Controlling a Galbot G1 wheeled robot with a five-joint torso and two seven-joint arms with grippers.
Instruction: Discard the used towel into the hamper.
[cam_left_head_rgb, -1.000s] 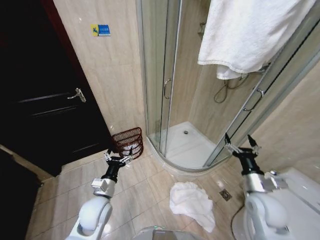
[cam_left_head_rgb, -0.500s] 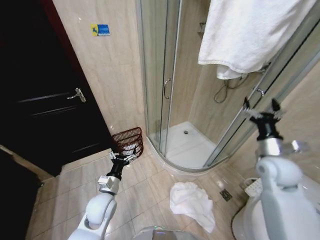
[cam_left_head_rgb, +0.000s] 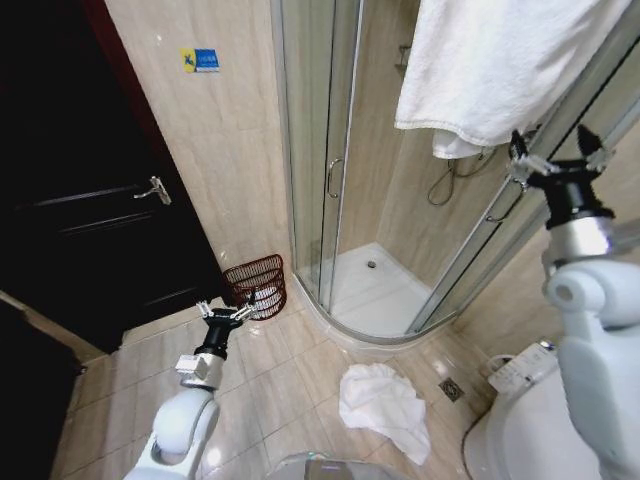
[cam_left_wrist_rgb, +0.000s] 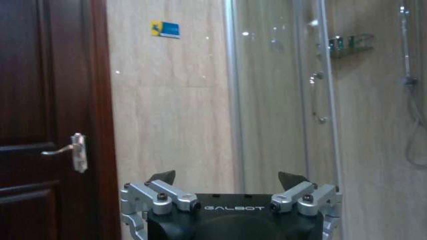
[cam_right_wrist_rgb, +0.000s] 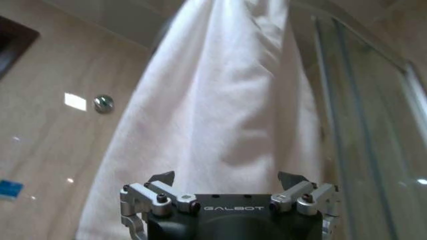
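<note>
Starting at nine o'clock in our head view, the dark door (cam_left_head_rgb: 90, 210) stands shut, with its lever handle (cam_left_head_rgb: 155, 189) toward the tiled wall. Low at about seven o'clock our left tool (cam_left_head_rgb: 222, 314) hangs over the floor tiles with its fingers apart and nothing between them, just in front of the hamper (cam_left_head_rgb: 255, 284); we judge it parked there, out of the way. The hamper sits on the floor in the corner where the wall meets the glass shower enclosure (cam_left_head_rgb: 340, 180), and something pale lies inside it. Near six o'clock a crumpled white towel (cam_left_head_rgb: 385, 405) lies on the floor, well apart from the hamper. At one o'clock a large white towel (cam_left_head_rgb: 500, 60) hangs draped over the top of the shower frame. Our right tool (cam_left_head_rgb: 555, 160) is raised at about two o'clock, just below that hanging cloth, fingers spread and empty; the wrist view has the towel (cam_right_wrist_rgb: 220, 100) right ahead, so we judge the arm is lifted to grasp it, though nothing is gripped yet.
</note>
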